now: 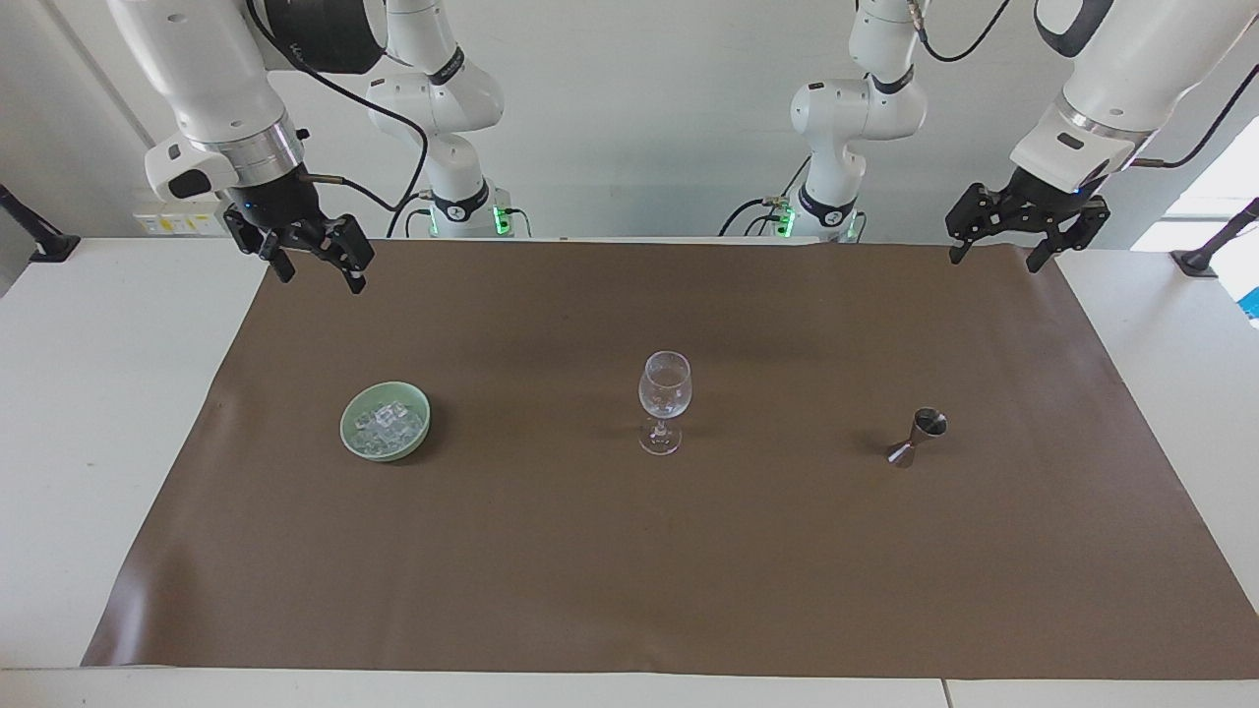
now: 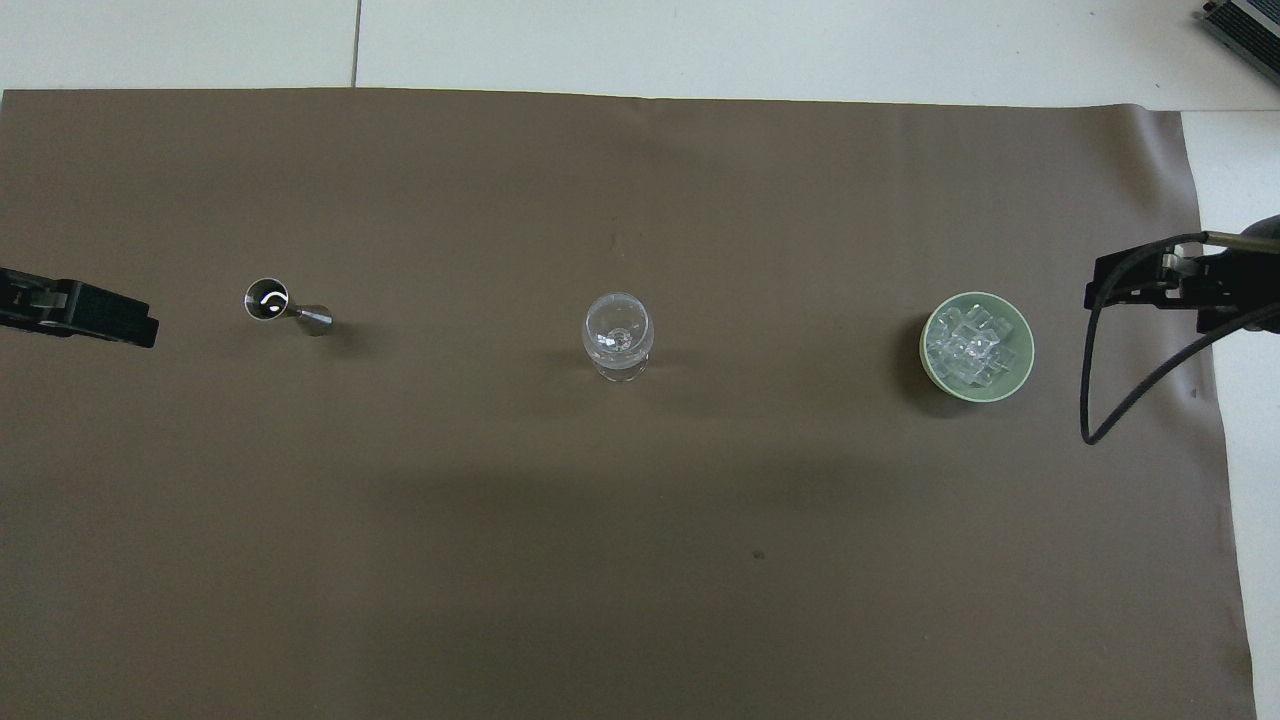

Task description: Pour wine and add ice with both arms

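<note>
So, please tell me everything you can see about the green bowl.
The bowl is small, round and pale green, with a smooth, glazed look. It stands upright on the brown mat, toward the right arm's end of the table, in line with the glass. It holds a heap of clear, whitish ice cubes that stay below its rim. Nothing else touches it; the right gripper hangs apart, over the mat's edge.

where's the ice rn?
The ice sits heaped in the green bowl on the brown mat, toward the right arm's end of the table, beside the wine glass at the middle.
</note>
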### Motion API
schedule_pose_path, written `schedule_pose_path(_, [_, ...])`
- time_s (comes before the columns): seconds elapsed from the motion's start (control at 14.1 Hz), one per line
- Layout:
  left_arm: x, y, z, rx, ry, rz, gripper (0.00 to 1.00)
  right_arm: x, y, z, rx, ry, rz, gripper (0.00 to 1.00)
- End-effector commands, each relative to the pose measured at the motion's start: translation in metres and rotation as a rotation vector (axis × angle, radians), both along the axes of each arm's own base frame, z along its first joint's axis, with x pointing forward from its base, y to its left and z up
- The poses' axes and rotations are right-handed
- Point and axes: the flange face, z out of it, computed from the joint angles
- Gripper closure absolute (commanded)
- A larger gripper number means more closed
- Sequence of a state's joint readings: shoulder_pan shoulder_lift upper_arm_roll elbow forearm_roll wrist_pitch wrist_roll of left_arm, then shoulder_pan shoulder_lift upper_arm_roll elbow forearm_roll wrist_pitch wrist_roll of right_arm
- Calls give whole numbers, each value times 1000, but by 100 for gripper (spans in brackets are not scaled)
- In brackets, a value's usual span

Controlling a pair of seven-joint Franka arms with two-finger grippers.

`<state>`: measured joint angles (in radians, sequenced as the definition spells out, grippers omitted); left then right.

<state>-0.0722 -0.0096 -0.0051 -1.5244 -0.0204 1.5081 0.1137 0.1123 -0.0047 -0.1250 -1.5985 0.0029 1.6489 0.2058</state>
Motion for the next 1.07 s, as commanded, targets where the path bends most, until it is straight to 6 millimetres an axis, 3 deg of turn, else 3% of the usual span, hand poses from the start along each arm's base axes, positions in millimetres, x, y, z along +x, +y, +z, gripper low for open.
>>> schedule_pose_path(0.0, [-8,3,-3,16,-20,-13,0,-7,-1,0,25,6,14,0])
schedule_pose_path(1.0, [-12,9,-1,17,-7,8,0,-8,-2,1,25,4,14,0])
